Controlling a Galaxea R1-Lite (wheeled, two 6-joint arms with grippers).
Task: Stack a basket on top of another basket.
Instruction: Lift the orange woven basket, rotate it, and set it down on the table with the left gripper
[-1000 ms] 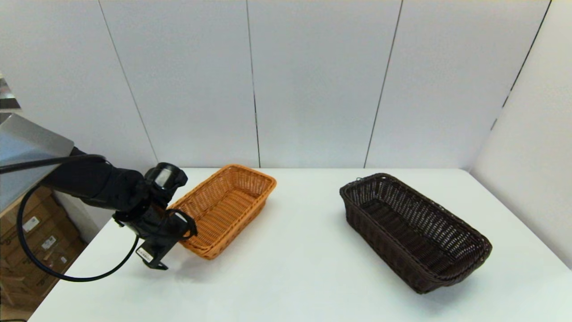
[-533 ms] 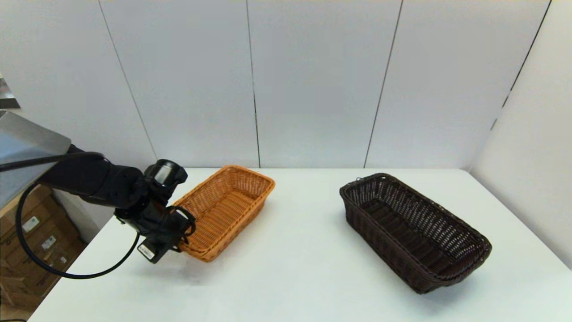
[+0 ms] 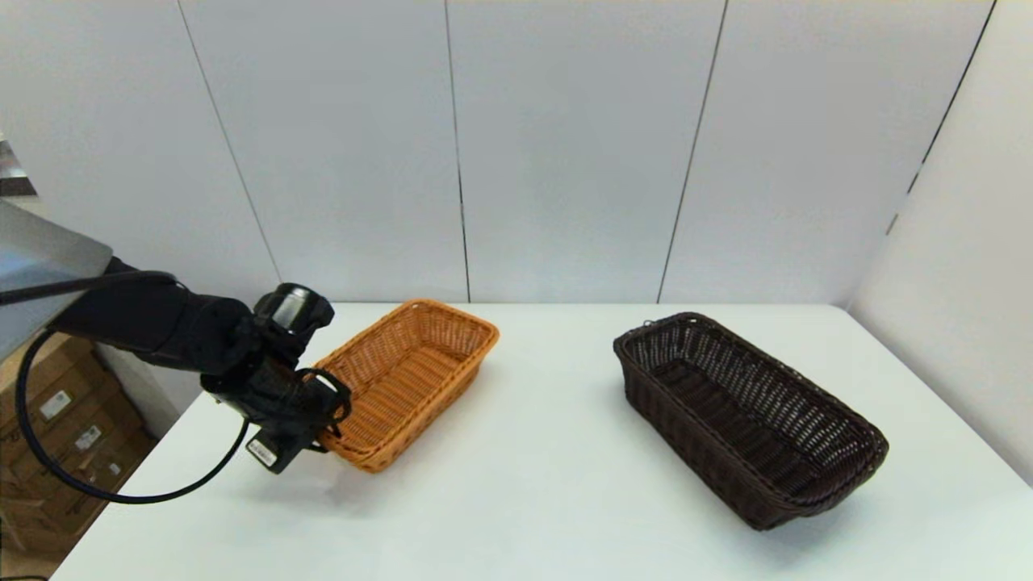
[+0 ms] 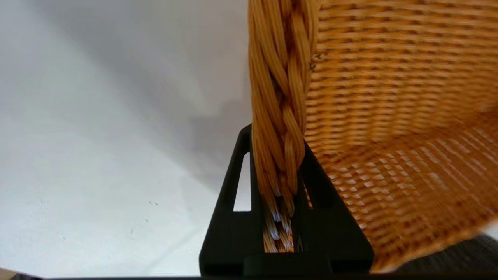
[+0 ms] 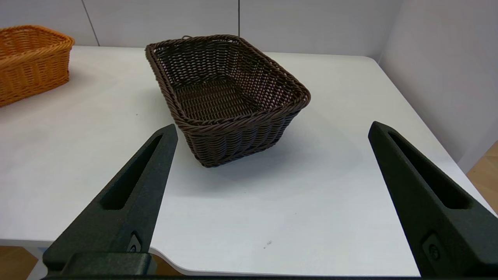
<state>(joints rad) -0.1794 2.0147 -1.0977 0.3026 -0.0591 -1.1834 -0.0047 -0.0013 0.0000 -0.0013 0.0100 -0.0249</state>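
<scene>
Left gripper (image 3: 311, 428) is clamped on the braided rim of the orange basket (image 3: 407, 378) at its near-left end; in the left wrist view both fingers (image 4: 237, 186) press against the rim. Dark brown basket (image 3: 746, 415) stands on the white table (image 3: 533, 484), well apart to the right. Right gripper (image 5: 272, 132), fingers spread wide, is held off the table's near edge, facing the dark basket
</scene>
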